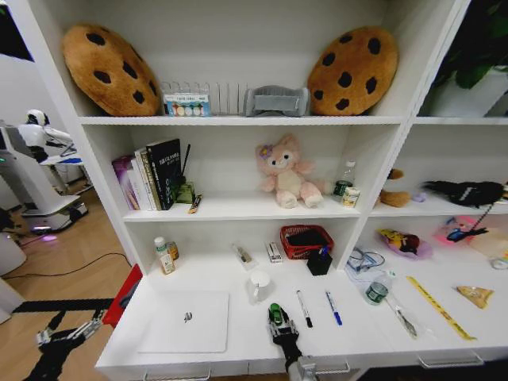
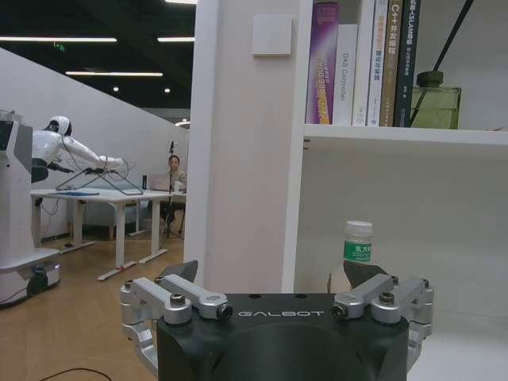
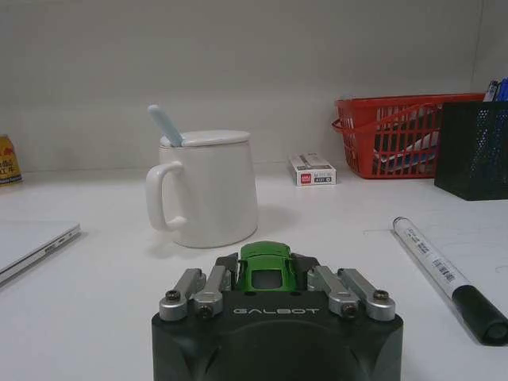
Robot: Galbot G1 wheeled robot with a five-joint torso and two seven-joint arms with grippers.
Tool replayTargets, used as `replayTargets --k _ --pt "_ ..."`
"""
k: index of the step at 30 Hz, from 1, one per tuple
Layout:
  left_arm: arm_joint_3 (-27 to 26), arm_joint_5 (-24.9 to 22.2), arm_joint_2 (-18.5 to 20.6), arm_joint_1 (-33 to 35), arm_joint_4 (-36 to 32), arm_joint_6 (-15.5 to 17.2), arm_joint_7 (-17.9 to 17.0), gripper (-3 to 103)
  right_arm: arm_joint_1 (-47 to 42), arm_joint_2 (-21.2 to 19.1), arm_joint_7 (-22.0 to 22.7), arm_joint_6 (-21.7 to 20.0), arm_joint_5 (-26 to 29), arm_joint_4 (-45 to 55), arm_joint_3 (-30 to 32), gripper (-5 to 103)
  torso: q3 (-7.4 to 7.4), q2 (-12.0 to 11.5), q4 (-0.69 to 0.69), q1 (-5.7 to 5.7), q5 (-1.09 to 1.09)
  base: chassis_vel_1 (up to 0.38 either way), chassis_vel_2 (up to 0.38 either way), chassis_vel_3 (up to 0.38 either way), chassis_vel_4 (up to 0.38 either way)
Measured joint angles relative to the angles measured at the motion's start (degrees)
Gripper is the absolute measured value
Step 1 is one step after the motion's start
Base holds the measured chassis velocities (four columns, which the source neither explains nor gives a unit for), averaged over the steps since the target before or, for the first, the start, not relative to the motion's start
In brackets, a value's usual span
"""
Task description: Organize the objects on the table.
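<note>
My right gripper hovers low over the table near its front edge, shut on a tiny green toy car. Just beyond it stands a white lidded mug with a spoon handle sticking out. A black marker and a blue pen lie to its right. The thin silver laptop lies closed on its left. A small green-labelled bottle stands at the back left of the table, and it also shows as the bottle. My left gripper is open, off the table's left end.
At the back of the table sit a red basket, a black mesh pen holder and a small box. A clear water bottle and a yellow ruler lie to the right. Shelves with books and a plush toy rise behind.
</note>
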Motion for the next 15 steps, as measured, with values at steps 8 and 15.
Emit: replayTargets --k 8,15 --pt "0.0 0.0 0.0 0.0 0.0 0.01 0.0 100 -1.9 -0.91 0.17 0.41 0.53 2.05 1.51 36 0.0 0.0 0.0 0.0 0.01 0.0 0.0 0.0 0.0" --pt "0.01 0.01 0.0 0.0 -0.02 0.01 0.02 100 -9.89 -3.26 0.81 1.29 2.87 14.77 8.85 36 0.0 0.0 -0.02 0.0 0.02 0.0 0.0 0.0 0.0"
